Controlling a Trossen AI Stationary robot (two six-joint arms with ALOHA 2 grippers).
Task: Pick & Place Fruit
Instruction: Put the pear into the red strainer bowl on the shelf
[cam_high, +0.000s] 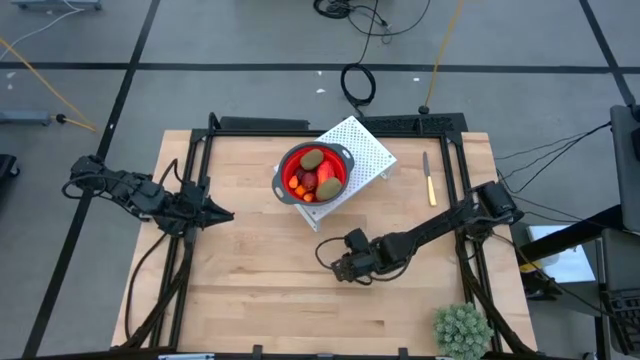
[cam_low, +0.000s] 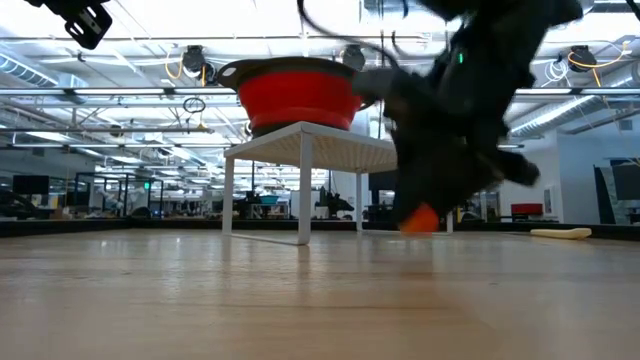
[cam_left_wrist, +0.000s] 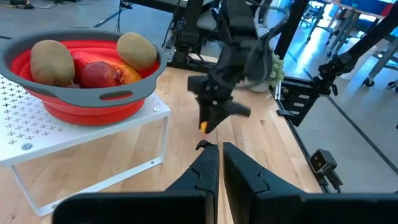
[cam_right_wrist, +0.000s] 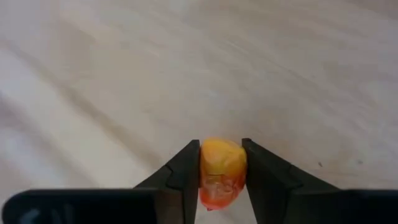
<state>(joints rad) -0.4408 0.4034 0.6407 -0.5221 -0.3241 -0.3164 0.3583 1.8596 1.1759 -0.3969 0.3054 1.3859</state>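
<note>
A red bowl with a grey rim (cam_high: 313, 173) stands on a white perforated stand (cam_high: 368, 150) at the table's far middle. In it lie two brown-green ovals (cam_left_wrist: 53, 61), a dark red ball (cam_left_wrist: 99, 73) and orange bits. My right gripper (cam_high: 340, 267) hovers over the table's middle, nearer than the bowl, and is shut on a small orange-yellow fruit piece (cam_right_wrist: 221, 168). My left gripper (cam_high: 228, 214) waits shut at the table's left side, pointing right. My right gripper pinches the small orange-yellow piece (cam_right_wrist: 221, 163) between its two fingers (cam_right_wrist: 186, 171), one on each side. The fingers come from above, pointing down at the wood. In the low view the piece (cam_low: 420, 218) shows below the fingers, just clear of the tabletop.
A thin yellow-handled tool (cam_high: 428, 180) lies right of the stand. A spiky green plant (cam_high: 462, 330) sits at the near right corner. Black frame rails (cam_high: 200, 170) run along the left, right and far edges. Bare wood (cam_high: 260, 290) spreads across the near half.
</note>
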